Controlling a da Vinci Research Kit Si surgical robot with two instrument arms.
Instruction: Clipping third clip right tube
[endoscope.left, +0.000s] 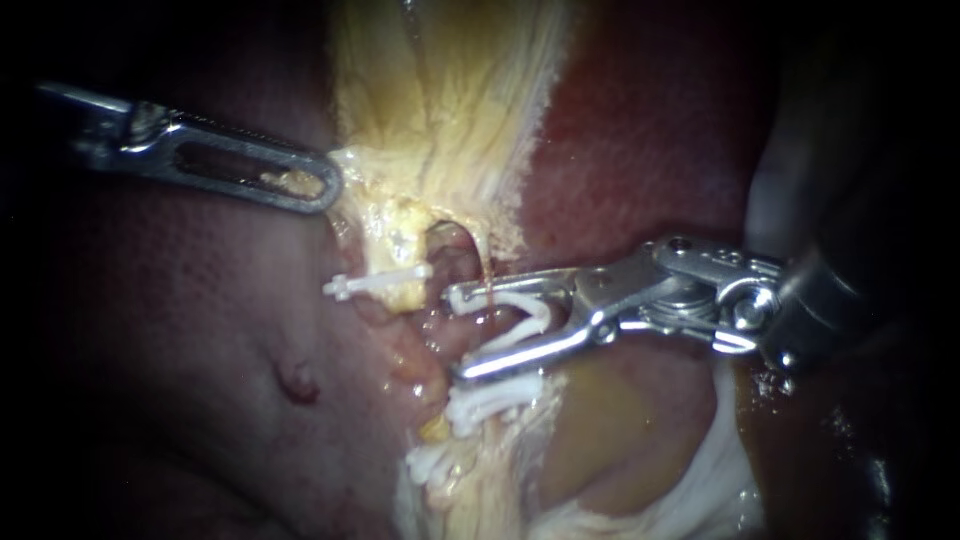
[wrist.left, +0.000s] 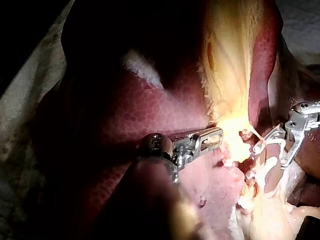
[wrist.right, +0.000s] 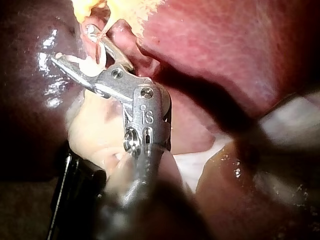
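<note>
The right instrument (endoscope.left: 462, 335) comes in from the side with its end effector spread wide. An open white clip (endoscope.left: 525, 318) sits between the two jaws and touches both. The right tube (endoscope.left: 458, 255) runs up and down, crosswise to the instrument, and appears to pass just inside the jaw tips, above the closed clips (endoscope.left: 492, 393) already on it. With the tube at the mouth, I judge a slight advance is needed before squeezing. The left instrument (endoscope.left: 335, 180) is farther off, its end effector clenched on yellow tissue (endoscope.left: 440, 120), holding it aside
</note>
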